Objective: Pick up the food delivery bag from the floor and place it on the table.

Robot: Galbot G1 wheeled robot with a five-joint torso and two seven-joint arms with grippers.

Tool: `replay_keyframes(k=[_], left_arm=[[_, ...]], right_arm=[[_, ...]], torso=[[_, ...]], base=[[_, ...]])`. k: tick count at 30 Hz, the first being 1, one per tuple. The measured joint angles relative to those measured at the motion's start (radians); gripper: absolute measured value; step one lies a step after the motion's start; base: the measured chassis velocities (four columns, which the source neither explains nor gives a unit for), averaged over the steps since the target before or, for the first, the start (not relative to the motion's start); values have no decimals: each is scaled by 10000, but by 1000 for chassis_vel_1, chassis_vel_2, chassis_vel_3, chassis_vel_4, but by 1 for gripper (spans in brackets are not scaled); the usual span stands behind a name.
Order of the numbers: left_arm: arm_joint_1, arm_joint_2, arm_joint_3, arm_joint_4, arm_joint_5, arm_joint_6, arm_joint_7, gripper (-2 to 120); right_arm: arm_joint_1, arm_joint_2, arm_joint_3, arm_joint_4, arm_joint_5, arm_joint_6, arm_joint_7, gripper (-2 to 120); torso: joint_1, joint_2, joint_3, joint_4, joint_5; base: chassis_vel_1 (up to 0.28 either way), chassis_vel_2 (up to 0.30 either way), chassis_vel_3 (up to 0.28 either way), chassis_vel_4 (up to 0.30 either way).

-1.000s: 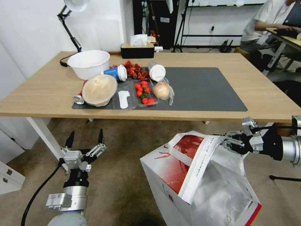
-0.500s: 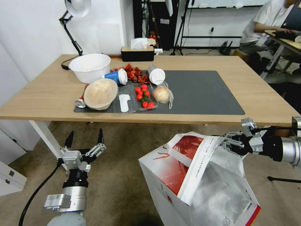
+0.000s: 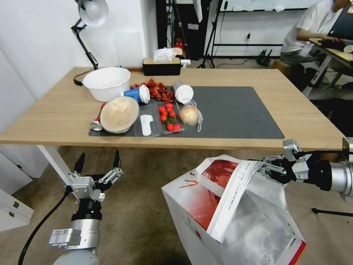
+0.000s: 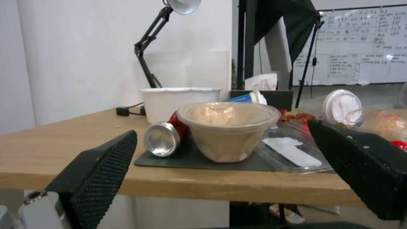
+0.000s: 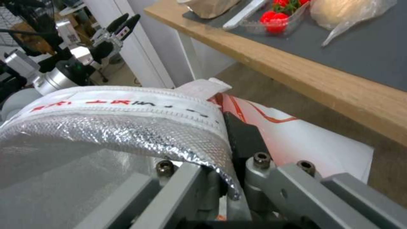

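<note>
The food delivery bag (image 3: 206, 198) is a boxy red-and-white tote with silver foil lining, and it stands tilted in front of the table's near edge. My right gripper (image 3: 265, 170) is shut on the bag's upper rim. In the right wrist view its fingers (image 5: 239, 136) pinch the white-edged foil rim of the bag (image 5: 127, 101). The table (image 3: 301, 110) is light wood with a dark grey mat (image 3: 235, 110). My left gripper (image 3: 97, 160) hangs open and holds nothing, below the table's front edge at the left. Its pads (image 4: 97, 165) frame the table (image 4: 63, 152).
On the mat's left half lie a lidded paper bowl (image 3: 119, 115), cups, a tomato tray (image 3: 169, 117), a bagged bun (image 3: 189, 115) and a can. The mat's right half is bare. A white table leg (image 3: 55, 163) stands near the left gripper.
The whole picture has shifted and the table sits lower in it, so the camera has moved. The right gripper still holds the bag's rim. The left gripper stays open.
</note>
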State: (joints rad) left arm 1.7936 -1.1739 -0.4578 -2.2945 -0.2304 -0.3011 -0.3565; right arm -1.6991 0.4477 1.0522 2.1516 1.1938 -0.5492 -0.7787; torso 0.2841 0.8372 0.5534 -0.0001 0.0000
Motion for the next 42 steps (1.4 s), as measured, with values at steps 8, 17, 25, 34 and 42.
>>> replay_keyframes(k=[8,17,25,34,42], left_arm=[[15,-5,-11,-3,15,-22,-6,100],[42,-34,-12,-3,68,-81,-9,100],[72,-47,-12,-2,98,-127,-12,100],[84,-48,-20,42,120,-145,-11,100],[81,-21,-21,35,132,-146,-13,100]], right_arm=[[-6,5,14,11,-2,16,-13,0],[-45,63,22,45,-41,42,-22,0],[-52,92,19,80,-69,69,-27,0],[0,110,13,40,-93,72,-50,0],[-38,114,6,41,-126,80,-64,0]], torso=[[150,355,208,1,-1],[320,750,430,1,0],[488,1126,639,0,0],[657,1516,862,1,0],[831,1926,1095,1,0]], base=[[0,0,0,0],[0,0,0,0],[0,0,0,0],[0,0,0,0],[0,0,0,0]])
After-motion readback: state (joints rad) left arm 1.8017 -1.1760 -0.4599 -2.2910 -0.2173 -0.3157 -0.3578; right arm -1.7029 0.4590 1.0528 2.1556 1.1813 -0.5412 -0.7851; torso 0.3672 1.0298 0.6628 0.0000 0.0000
